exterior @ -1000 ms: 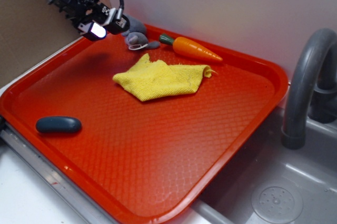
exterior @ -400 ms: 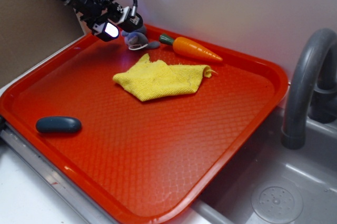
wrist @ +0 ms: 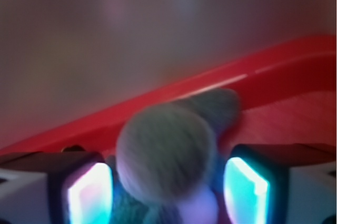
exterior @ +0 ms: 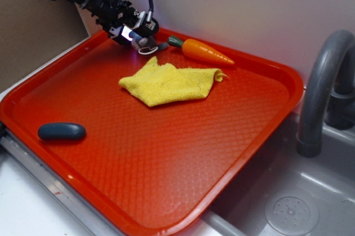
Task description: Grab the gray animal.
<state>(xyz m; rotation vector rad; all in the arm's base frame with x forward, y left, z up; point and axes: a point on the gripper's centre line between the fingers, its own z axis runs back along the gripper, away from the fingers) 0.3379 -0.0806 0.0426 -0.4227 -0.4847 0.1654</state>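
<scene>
The gray animal [exterior: 148, 43] lies at the far edge of the red tray [exterior: 166, 158], partly hidden by my gripper [exterior: 135, 35], with its whitish cord loop showing below it. In the wrist view the animal's rounded gray body [wrist: 166, 150] sits between my two lit fingers [wrist: 89, 192]. The jaws stand apart on either side of it, with a narrow gap on each side. The gripper [wrist: 167, 195] is open around the toy and low over the tray.
An orange carrot [exterior: 204, 51] lies just right of the animal. A yellow cloth [exterior: 166, 83] is in front of it. A dark blue-gray pebble [exterior: 61, 131] sits at the tray's left front. A gray faucet [exterior: 321, 86] and sink [exterior: 288, 208] are at right.
My gripper has moved right and down from the tray's far left corner onto the gray animal, which now sits between the jaws. Nothing else has moved.
</scene>
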